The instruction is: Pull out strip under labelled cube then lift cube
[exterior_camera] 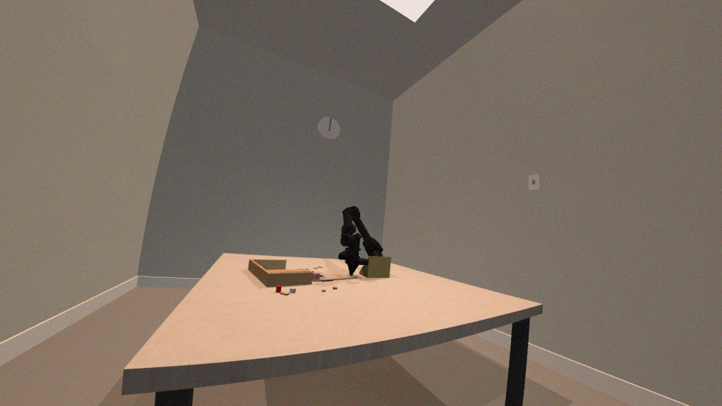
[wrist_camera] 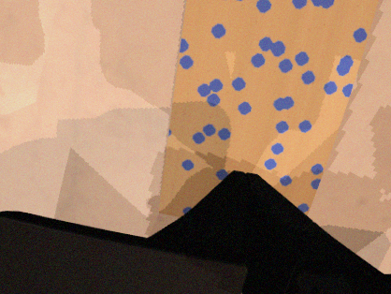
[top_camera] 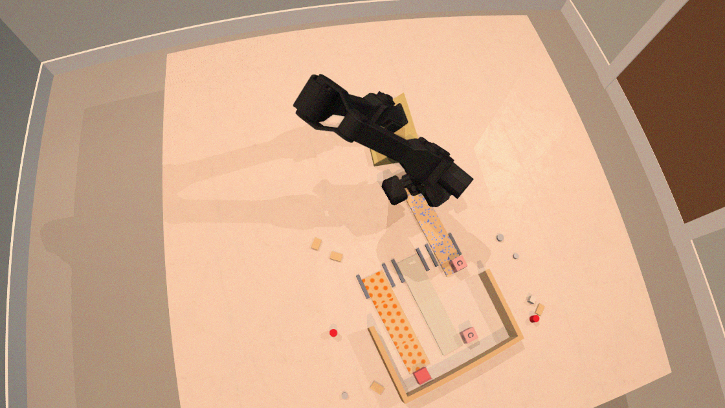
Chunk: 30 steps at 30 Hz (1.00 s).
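Labelled cube [top_camera: 459, 263] [exterior_camera: 316, 276]: being borne by speckled strip [top_camera: 430, 223] [exterior_camera: 340, 278] [wrist_camera: 262, 94]; probably light, stiff, best being gripped across opposite sides.
Jaws [top_camera: 413, 188] [exterior_camera: 351, 274]: being clenched, seemingly on nothing.

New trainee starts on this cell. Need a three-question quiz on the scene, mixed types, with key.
1. True or false: the unlabelled cube sits by the pale strip's end.
2. How many cubes bear a C? (A) one (B) two (C) three
3. Fill in: the end effector's tips are at the strip with ____ flecks.

Key: 1 false; 2 B; 3 blue.
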Each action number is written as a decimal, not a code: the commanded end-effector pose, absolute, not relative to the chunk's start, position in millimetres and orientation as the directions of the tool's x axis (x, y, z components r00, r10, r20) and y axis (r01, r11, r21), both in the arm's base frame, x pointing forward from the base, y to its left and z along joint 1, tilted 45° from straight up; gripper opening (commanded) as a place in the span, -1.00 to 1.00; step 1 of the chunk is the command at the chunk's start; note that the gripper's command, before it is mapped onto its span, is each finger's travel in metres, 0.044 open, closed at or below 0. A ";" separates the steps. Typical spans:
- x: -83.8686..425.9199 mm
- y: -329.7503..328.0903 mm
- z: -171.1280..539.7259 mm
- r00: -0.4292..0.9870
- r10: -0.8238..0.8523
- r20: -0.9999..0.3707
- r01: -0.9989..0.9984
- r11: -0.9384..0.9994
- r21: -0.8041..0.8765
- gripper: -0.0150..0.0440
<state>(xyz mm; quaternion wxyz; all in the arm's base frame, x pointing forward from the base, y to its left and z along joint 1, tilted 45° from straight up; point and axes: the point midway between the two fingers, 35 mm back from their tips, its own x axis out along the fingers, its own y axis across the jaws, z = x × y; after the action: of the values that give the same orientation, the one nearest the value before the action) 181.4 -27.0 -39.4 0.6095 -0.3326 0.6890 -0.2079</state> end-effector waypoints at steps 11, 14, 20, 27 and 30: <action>211.7 1.3 -20.9 -0.039 -0.705 -0.708 -0.176 0.703 -0.689 -0.05; 219.8 3.5 -22.4 -0.039 -0.705 -0.709 -0.175 0.703 -0.689 0.22; 241.4 9.7 -25.5 -0.038 -0.704 -0.709 -0.174 0.703 -0.689 0.75; 266.4 16.4 -28.6 -0.037 -0.704 -0.709 -0.173 0.703 -0.689 1.00; 277.0 19.2 -29.9 -0.036 -0.704 -0.709 -0.172 0.704 -0.689 1.00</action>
<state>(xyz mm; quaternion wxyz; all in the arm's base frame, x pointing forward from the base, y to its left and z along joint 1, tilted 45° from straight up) 265.7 17.6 -29.0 0.6172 -0.3163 0.6875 -0.2151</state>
